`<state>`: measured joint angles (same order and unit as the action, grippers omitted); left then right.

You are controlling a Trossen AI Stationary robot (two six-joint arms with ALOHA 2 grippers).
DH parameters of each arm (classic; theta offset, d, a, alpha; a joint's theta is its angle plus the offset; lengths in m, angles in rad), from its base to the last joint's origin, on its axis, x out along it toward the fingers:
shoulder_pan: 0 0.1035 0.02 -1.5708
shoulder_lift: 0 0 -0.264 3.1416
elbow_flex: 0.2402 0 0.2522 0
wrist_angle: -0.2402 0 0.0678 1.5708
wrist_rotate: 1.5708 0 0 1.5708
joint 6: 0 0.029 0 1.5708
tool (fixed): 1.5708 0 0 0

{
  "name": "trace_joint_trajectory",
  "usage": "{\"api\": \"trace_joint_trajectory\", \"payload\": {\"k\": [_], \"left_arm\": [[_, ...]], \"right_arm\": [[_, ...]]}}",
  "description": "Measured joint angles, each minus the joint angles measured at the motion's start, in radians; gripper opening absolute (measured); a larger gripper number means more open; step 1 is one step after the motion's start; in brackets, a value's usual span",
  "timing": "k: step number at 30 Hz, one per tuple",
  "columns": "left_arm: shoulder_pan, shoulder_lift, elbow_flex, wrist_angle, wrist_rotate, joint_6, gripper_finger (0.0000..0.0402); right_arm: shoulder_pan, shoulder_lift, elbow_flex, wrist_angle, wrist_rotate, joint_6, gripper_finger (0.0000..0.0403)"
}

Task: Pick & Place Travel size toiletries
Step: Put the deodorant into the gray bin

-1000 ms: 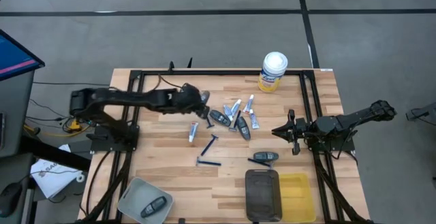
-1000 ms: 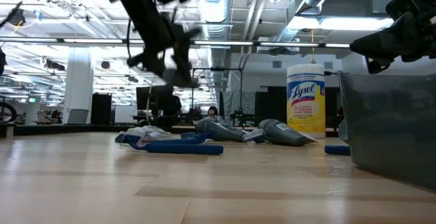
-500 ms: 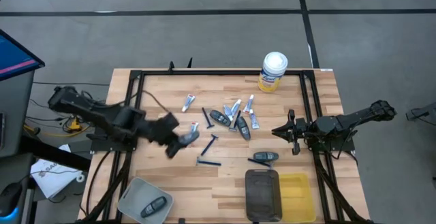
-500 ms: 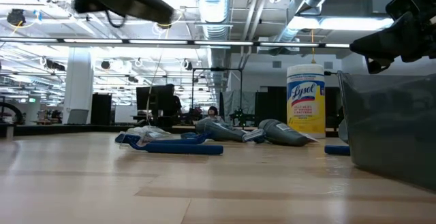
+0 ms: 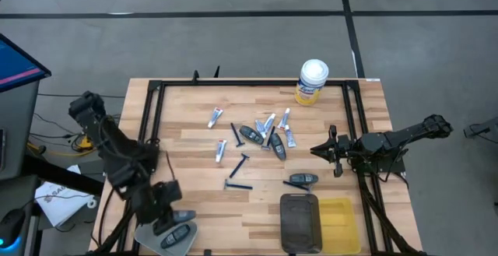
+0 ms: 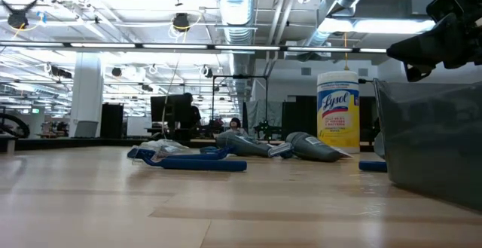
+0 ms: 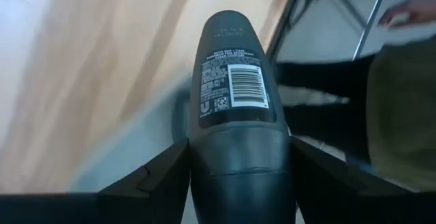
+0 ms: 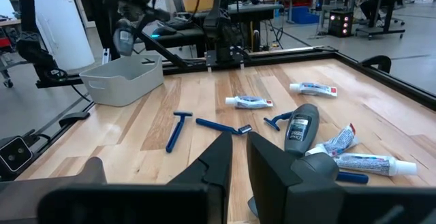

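Observation:
My left gripper [image 5: 170, 215] holds a dark grey oblong piece [image 7: 235, 108] with a barcode label. It hangs over the grey bin [image 5: 148, 226] at the table's near left. Another dark piece [image 5: 178, 238] lies in the bin. It also shows in the right wrist view [image 8: 127, 39]. White tubes [image 5: 215, 117], blue razors [image 5: 239, 165] and dark grey pieces [image 5: 250, 135] lie loose mid-table. My right gripper [image 5: 314, 150] waits at the right with its fingers together, empty. My left gripper pinches the dark grey piece by its wider end [image 7: 240, 166] between its two fingers [image 7: 155, 178], one on each side. The piece sticks out forward along the fingers, label side to the camera. It is lifted clear, above the bin [image 7: 146, 139].
A yellow canister with a white lid [image 5: 312, 82] stands at the far edge. A dark tray [image 5: 299, 222] and a yellow tray [image 5: 340, 219] sit at the near right. A dark piece [image 5: 299, 180] lies just beyond them. Black frame rails run along both sides.
My left gripper has swung from the pile mid-table toward the near left corner, carrying the dark grey piece clear of the table, and is now over the grey bin. It has left the low view.

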<state>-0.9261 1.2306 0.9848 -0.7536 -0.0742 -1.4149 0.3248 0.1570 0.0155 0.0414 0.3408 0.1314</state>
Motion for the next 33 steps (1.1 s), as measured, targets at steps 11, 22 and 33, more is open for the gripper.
{"api": "trace_joint_trajectory", "payload": {"k": [11,22,33], "left_arm": [[-0.149,0.168,0.000,-0.004,0.157,-0.117,0.0211],[-0.149,0.261,0.000,-0.026,0.203,-0.128,0.0212],[-0.149,0.263,0.000,-0.044,0.199,-0.130,0.0252]], "right_arm": [[0.000,0.000,0.000,0.000,0.000,0.000,0.0040],[0.000,0.000,0.000,0.000,0.000,0.000,0.0040],[0.000,0.000,0.000,0.000,0.000,0.000,0.0040]]}}
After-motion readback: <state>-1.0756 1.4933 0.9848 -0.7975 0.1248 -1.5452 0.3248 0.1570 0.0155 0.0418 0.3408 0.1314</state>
